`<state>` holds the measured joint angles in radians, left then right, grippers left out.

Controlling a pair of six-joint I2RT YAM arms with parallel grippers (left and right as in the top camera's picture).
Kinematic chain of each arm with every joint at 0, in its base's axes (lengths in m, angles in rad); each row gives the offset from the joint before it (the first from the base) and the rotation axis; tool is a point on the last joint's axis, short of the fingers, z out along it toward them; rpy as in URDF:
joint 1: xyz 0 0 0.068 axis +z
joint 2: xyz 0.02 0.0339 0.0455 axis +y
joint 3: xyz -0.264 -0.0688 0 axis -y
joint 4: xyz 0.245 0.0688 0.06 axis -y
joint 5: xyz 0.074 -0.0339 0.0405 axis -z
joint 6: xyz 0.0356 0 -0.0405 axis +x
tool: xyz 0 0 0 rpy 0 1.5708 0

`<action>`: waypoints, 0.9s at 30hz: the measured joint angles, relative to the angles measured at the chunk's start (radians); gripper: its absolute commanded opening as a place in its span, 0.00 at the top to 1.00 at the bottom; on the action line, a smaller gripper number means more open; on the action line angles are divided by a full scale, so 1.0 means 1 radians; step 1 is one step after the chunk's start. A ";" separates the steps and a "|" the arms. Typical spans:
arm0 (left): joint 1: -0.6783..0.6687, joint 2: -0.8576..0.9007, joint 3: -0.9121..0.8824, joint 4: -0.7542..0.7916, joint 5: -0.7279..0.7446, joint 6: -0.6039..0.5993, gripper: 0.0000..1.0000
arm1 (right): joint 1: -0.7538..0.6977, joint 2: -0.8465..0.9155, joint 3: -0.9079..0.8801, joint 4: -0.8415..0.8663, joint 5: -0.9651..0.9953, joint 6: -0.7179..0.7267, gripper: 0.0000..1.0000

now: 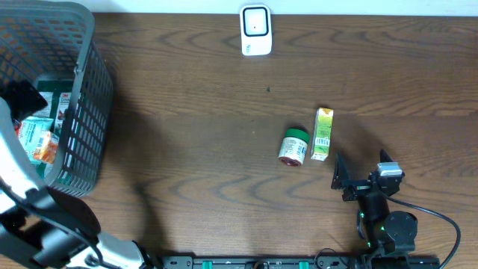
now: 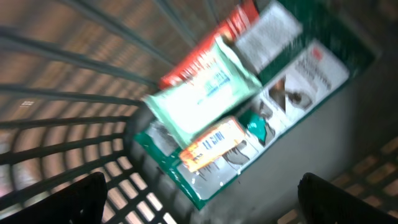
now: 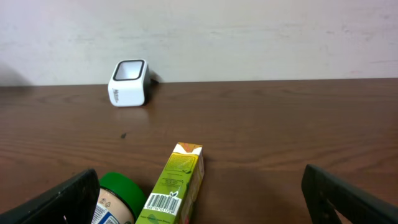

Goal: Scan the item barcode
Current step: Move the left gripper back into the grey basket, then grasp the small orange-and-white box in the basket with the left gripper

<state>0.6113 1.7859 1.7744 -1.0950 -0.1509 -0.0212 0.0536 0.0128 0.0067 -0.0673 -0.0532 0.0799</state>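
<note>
A white barcode scanner (image 1: 255, 30) (image 3: 129, 83) stands at the table's far edge. A yellow-green carton (image 1: 323, 134) (image 3: 177, 183) lies mid-table with its barcode (image 3: 163, 202) facing up, and a green-lidded jar (image 1: 294, 146) (image 3: 115, 199) lies at its left. My right gripper (image 1: 342, 179) (image 3: 205, 208) is open just in front of them, holding nothing. Over the grey basket (image 1: 82, 134) my left gripper (image 1: 22, 97) (image 2: 199, 208) hangs open and empty. Below it lie a pale green wipes pack (image 2: 202, 99) and an orange packet (image 2: 214, 143).
The basket's wire wall (image 2: 56, 93) rises close on the left of my left gripper. Inside also lie a red pack (image 2: 205, 50) and a green-edged flat box (image 2: 298, 81). Bare brown tabletop (image 1: 202, 112) stretches between basket, scanner and the two items.
</note>
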 measured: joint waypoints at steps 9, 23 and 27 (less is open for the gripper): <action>0.068 0.124 -0.002 -0.021 0.146 0.129 0.16 | 0.000 0.000 0.000 0.000 0.000 0.000 0.01; 0.130 0.139 -0.154 0.053 0.199 0.153 0.16 | 0.000 0.000 0.000 0.000 0.000 0.000 0.01; 0.130 0.140 -0.164 0.092 0.202 0.158 0.18 | 0.000 0.000 0.000 0.000 0.000 0.000 0.01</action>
<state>0.7414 1.9263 1.6100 -1.0031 0.0509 0.1364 0.0536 0.0128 0.0067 -0.0673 -0.0532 0.0799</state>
